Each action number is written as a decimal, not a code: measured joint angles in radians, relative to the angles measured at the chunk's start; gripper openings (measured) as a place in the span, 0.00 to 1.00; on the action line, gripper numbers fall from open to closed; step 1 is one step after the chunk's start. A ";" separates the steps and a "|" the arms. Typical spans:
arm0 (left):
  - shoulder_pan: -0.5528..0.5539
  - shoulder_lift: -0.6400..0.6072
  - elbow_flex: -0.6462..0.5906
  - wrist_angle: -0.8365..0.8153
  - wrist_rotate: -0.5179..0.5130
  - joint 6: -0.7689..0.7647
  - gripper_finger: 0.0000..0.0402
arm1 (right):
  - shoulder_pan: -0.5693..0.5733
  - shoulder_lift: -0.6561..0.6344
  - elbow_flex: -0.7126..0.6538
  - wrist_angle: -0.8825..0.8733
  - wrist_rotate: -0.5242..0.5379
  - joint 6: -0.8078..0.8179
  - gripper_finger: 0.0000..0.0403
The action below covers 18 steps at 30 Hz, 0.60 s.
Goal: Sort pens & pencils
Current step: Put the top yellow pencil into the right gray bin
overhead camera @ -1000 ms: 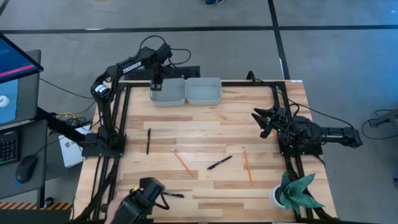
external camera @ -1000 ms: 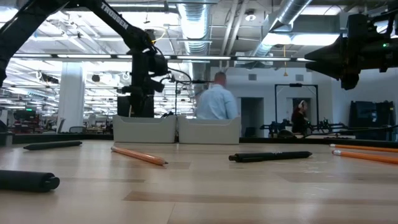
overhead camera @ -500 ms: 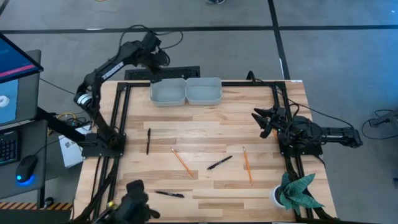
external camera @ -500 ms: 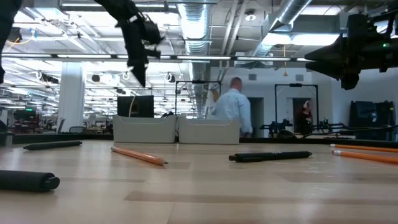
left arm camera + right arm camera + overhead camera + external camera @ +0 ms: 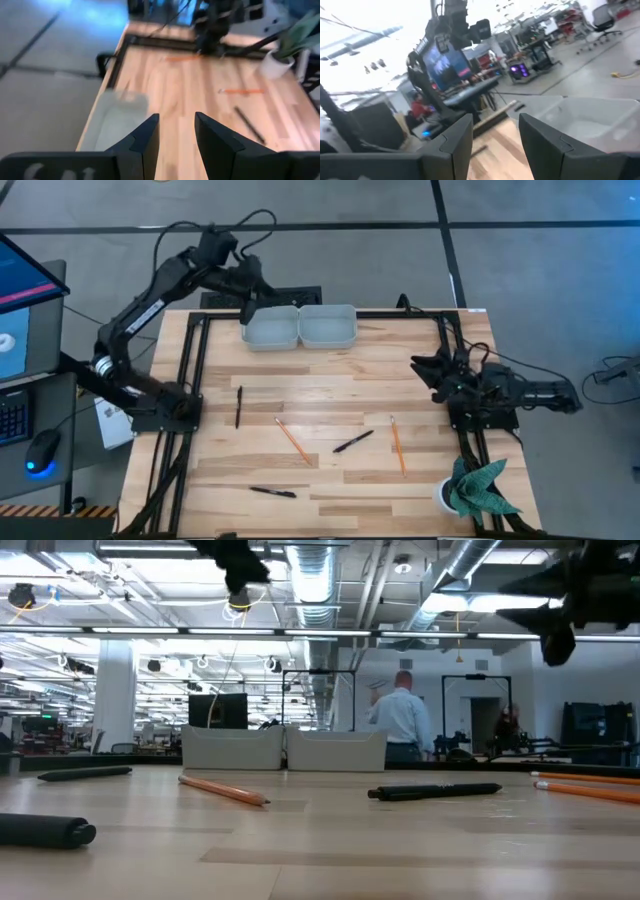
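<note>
Three black pens lie flat on the wooden table: one at the left [image 5: 238,406], one in the middle [image 5: 352,442], one near the front edge [image 5: 272,492]. Three orange pencils [image 5: 292,440] [image 5: 397,445] lie flat there too. My left gripper [image 5: 248,308] hangs high over the table's far left corner, beside the left bin [image 5: 271,328]. It is open and empty, as the left wrist view [image 5: 176,135] shows. My right gripper [image 5: 420,367] hovers at the right edge, open and empty in its wrist view [image 5: 495,135].
Two pale bins stand side by side at the far edge, the left one and the right one [image 5: 328,325]. A potted plant [image 5: 475,488] stands at the near right corner. A black frame [image 5: 196,370] runs along the table's sides. A person [image 5: 403,725] stands in the room beyond.
My left gripper has risen from just over the left bin and swung toward the far left, tipping from pointing down to a slant. My right gripper has lifted a little and rolled. A dark shape at the near edge has left the view.
</note>
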 joint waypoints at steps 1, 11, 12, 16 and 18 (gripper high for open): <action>-0.021 -0.018 -0.015 0.035 -0.002 -0.019 0.28 | 0.007 0.000 0.013 -0.016 0.000 0.000 0.45; -0.162 -0.272 -0.371 0.443 -0.244 -0.205 0.28 | 0.055 0.015 0.260 -0.343 0.001 0.058 0.45; -0.166 -0.299 -0.410 0.461 -0.265 -0.220 0.28 | 0.054 0.025 0.291 -0.381 0.001 0.078 0.45; -0.183 -0.406 -0.557 0.527 -0.297 -0.288 0.28 | 0.054 0.090 0.419 -0.557 0.001 0.155 0.45; -0.191 -0.456 -0.628 0.570 -0.303 -0.307 0.28 | 0.054 0.134 0.488 -0.652 0.001 0.222 0.45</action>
